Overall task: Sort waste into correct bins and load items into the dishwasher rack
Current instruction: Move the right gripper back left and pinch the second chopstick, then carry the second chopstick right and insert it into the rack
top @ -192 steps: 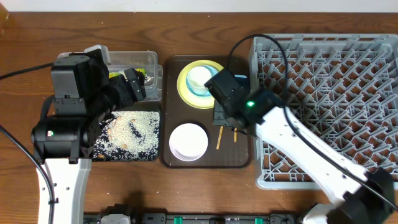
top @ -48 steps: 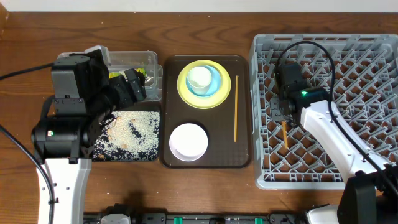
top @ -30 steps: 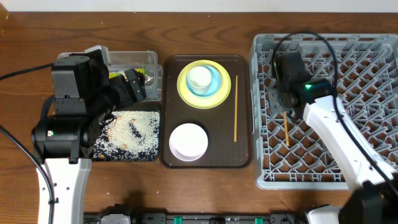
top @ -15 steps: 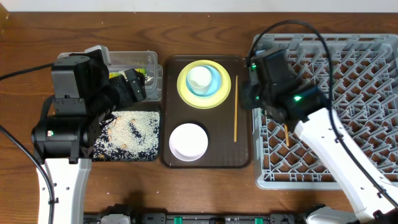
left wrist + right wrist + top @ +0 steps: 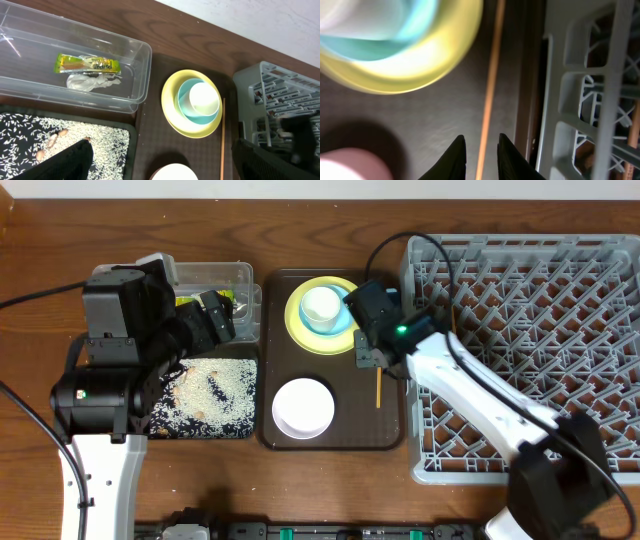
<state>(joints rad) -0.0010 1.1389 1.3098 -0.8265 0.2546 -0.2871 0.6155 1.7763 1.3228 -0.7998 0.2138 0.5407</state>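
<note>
The right gripper (image 5: 481, 137), far nearer than the left, hovers with fingers narrowly parted astride the chopstick (image 5: 490, 90), which lies lengthwise along the brown tray's (image 5: 370, 430) right edge beside the rack (image 5: 520, 310).

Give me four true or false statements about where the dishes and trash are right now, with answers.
The snack wrapper lies in the clear tub. True.
The white bowl sits in the clear tub. False: it rests on the brown tray.
The small cup stands in the blue bowl on the yellow plate. True.
The right gripper holds the snack wrapper. False: open, it straddles a chopstick on the tray.
</note>
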